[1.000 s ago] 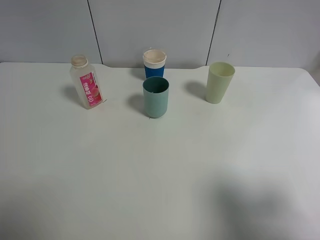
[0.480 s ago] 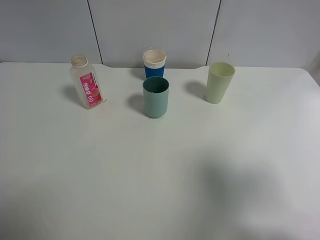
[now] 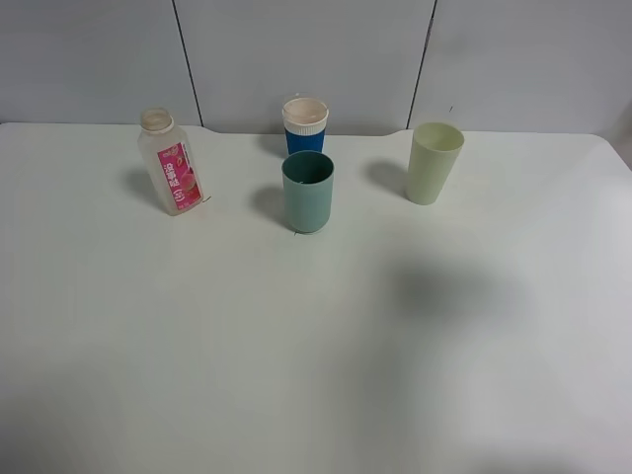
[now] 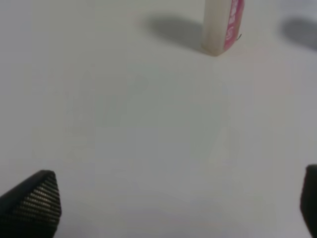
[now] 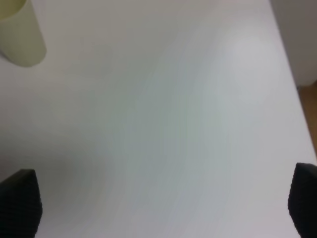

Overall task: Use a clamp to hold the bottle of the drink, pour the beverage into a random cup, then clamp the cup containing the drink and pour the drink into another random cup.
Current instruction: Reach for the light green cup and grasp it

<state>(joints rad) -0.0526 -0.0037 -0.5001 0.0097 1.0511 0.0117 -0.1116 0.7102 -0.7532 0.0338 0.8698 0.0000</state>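
Note:
A clear drink bottle (image 3: 171, 163) with a pink label stands at the back left of the white table (image 3: 296, 336). A teal cup (image 3: 308, 193) stands at the centre back. A blue cup with a white rim (image 3: 305, 123) is just behind it. A pale green cup (image 3: 434, 163) stands at the back right. No arm shows in the exterior high view. My left gripper (image 4: 171, 208) is open and empty, some way short of the bottle (image 4: 222, 25). My right gripper (image 5: 161, 203) is open and empty, with the pale green cup (image 5: 17, 34) ahead and to one side.
A grey panelled wall (image 3: 316, 59) runs behind the table. The right wrist view shows the table's side edge (image 5: 290, 59), with brown floor (image 5: 311, 114) beyond it. A soft shadow (image 3: 444, 291) lies on the table right of centre.
The soft shadow on the table has moved from the front right edge up towards the middle. The bottle and the three cups have not moved.

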